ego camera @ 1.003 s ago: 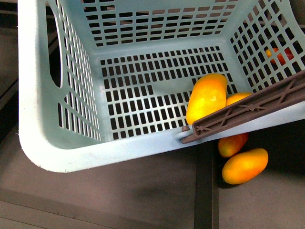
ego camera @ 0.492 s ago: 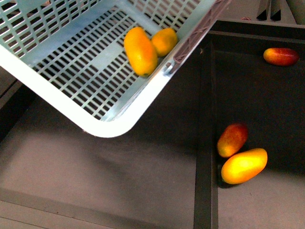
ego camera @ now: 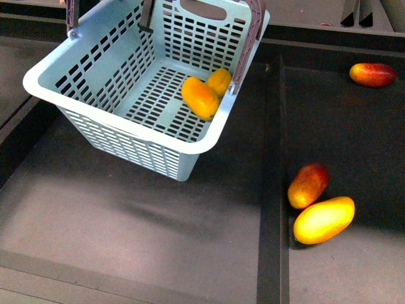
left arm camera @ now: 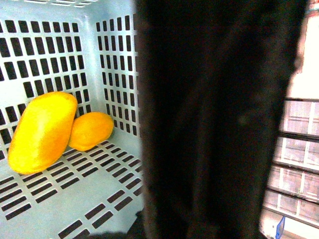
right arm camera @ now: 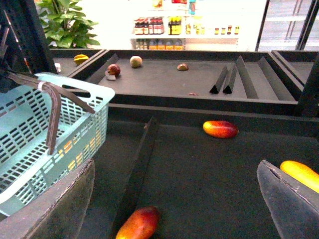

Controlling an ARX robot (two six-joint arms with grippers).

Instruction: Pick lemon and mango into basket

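Your right gripper (right arm camera: 174,199) has its two grey fingers (right arm camera: 57,209) spread wide apart with nothing between them, hanging over the dark shelf surface (right arm camera: 209,169). Your left gripper cannot be read: the left wrist view is half blocked by a dark, blurred shape (left arm camera: 214,119) right at the lens, so you cannot tell whether those fingers are apart or together.

That left camera looks down into the basket (left arm camera: 114,64), so your left arm sits close above or inside its rim. The basket (ego camera: 120,76) hangs tilted in the front view, its near corner lowest, with its brown handles (ego camera: 250,38) raised towards the top of the picture.

Inside, the mango (ego camera: 200,97) lies on the slotted floor against the wall nearest the divider, and the lemon (ego camera: 219,81) touches it in the corner. The left wrist view shows the same pair, mango (left arm camera: 42,132) and lemon (left arm camera: 90,130), pressed together.

A dark divider (ego camera: 272,190) runs just beside the basket. Past it lie a red-blushed mango (ego camera: 308,185) touching a bigger yellow-orange mango (ego camera: 324,220), and another red fruit (ego camera: 373,75) well apart further back. The near side of the shelf under the basket is bare.

Behind, the right wrist view shows more dark trays, a leafy plant (right arm camera: 65,25) and bright shop shelving (right arm camera: 184,25).
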